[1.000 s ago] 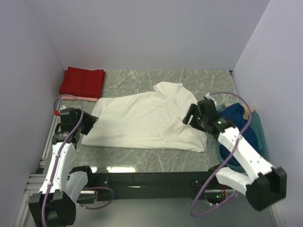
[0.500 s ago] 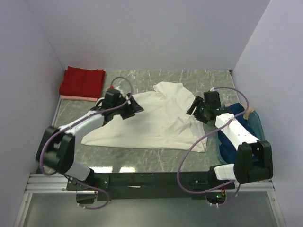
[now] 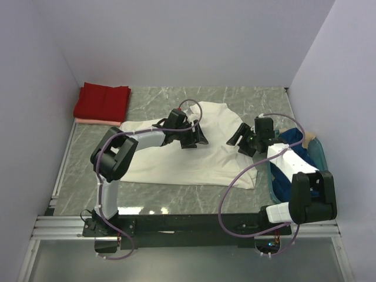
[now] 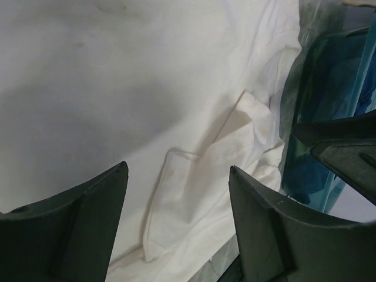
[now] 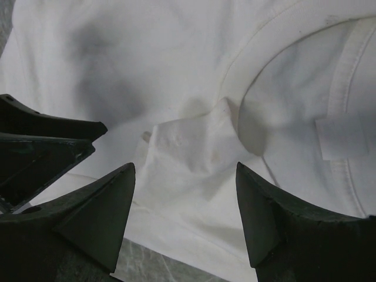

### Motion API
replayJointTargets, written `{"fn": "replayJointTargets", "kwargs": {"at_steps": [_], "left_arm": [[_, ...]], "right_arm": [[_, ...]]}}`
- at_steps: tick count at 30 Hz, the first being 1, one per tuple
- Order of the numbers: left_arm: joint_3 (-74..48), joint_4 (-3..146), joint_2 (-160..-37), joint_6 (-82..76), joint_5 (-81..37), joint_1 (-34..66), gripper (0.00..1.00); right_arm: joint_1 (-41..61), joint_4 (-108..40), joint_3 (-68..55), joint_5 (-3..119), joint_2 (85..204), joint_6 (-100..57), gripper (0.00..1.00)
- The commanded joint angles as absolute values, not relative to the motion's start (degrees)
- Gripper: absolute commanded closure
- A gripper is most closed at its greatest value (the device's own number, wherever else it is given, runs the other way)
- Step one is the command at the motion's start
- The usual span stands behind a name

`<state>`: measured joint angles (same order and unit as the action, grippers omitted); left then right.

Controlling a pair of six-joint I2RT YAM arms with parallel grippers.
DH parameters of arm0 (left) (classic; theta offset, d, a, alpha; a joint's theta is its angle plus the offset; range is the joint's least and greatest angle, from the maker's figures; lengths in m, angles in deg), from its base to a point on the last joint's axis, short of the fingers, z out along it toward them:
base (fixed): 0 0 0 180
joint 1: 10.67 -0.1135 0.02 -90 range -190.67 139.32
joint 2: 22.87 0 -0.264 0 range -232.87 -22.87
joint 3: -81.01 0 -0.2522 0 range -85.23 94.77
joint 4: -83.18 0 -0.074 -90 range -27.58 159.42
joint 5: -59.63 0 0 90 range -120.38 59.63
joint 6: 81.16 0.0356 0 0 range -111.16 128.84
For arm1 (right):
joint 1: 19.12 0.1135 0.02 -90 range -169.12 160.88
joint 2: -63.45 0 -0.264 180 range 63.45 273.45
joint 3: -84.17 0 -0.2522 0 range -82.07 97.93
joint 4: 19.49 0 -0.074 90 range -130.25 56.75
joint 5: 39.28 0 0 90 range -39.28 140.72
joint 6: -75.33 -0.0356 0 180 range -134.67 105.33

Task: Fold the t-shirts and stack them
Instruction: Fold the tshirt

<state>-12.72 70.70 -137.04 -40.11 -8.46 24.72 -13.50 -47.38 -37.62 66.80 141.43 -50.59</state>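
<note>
Top external view: the cream-white t-shirt (image 3: 170,154) lies spread across the marble surface (image 3: 176,98). The left claw (image 3: 198,136) hovers released over its middle. The right claw (image 3: 236,136) is released too, near the collar, with nothing between its fingers. The red t-shirt (image 3: 101,101) sits folded in the far left corner, and the dark blue t-shirt (image 3: 292,140) is in the teal basket (image 3: 321,161).

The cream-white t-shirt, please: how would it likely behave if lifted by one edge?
Probably floppy: the cream-white t-shirt lies creased and folded over near its collar. Likely light, and it may drag across the table rather than lifting flat.
</note>
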Motion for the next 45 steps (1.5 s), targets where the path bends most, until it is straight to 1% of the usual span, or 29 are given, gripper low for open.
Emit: {"fn": "replayJointTargets", "kwargs": {"at_steps": [1,10,19,23,26,31,35,42,43,44,45], "left_arm": [[-9.11,71.09,-138.18,-38.27,-5.33,26.06,0.25],[-9.73,70.92,-139.15,-38.89,-3.13,28.00,0.26],[-9.46,69.51,-139.15,-38.36,-2.69,29.67,0.28],[-9.20,69.60,-139.07,-38.45,-1.20,29.84,0.31],[-9.11,69.60,-138.63,-38.53,-0.06,29.84,0.37],[-10.17,71.52,-137.66,-39.15,1.17,29.84,0.41],[-10.87,73.20,-137.31,-39.85,3.46,29.84,0.47],[-11.75,72.85,-136.96,-38.97,4.34,30.28,0.53],[-11.75,72.85,-137.04,-38.54,4.43,30.37,0.54],[-11.84,72.68,-137.13,-38.27,4.43,30.80,0.55],[-11.92,72.41,-137.04,-38.10,4.60,30.98,0.56]], "right_arm": [[-14.20,-45.12,-38.73,67.42,141.85,-50.97,0.24],[-14.38,-42.39,-41.99,68.83,143.69,-52.55,0.24],[-14.55,-40.46,-42.60,69.97,145.10,-53.52,0.24],[-14.64,-40.10,-42.34,70.06,145.54,-53.43,0.25],[-14.73,-40.19,-42.34,69.88,145.46,-53.26,0.27],[-14.73,-40.37,-43.22,69.09,144.58,-53.08,0.30],[-14.73,-40.45,-43.83,68.92,144.05,-52.73,0.35],[-14.73,-41.42,-44.80,66.55,142.03,-51.76,0.42],[-14.73,-41.51,-44.97,66.37,141.94,-51.41,0.44],[-14.73,-41.77,-45.15,66.11,141.68,-51.41,0.49],[-14.73,-41.86,-45.59,65.58,141.07,-51.32,0.51]]}}
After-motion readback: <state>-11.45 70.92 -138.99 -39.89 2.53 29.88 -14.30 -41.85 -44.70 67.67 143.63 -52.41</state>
